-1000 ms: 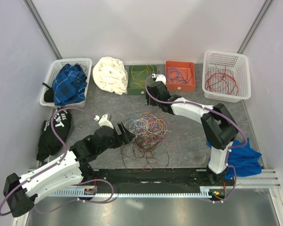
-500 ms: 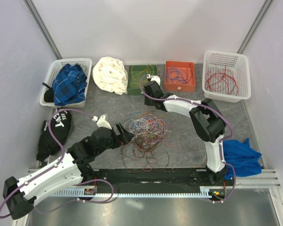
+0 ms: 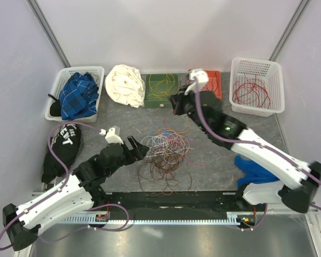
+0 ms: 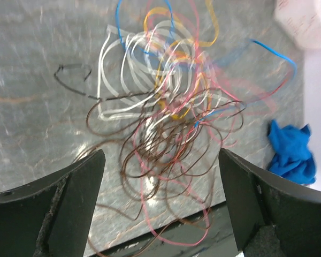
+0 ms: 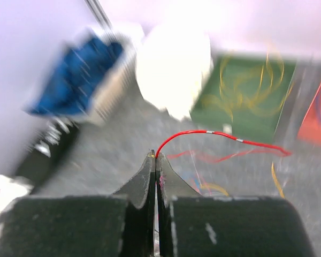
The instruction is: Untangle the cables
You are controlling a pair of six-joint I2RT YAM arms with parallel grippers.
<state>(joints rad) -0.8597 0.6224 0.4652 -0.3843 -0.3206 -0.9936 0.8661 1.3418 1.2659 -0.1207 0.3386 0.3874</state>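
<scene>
grey tabletop (image 3: 214, 155) carries a tangle of coloured cables (image 3: 167, 145); left gripper (image 4: 160, 155) gapes wide beside it, right gripper (image 5: 155, 159) is pinched tight on a red cable (image 5: 203, 132)

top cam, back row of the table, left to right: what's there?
left basket with blue plaid cloth -> white cloth bundle -> green tray with yellow cables -> orange bin, partly hidden -> right basket with red cables

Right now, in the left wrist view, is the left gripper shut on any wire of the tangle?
No, the left gripper is open, its jaws spread wide apart above the wire tangle and gripping nothing.
</scene>
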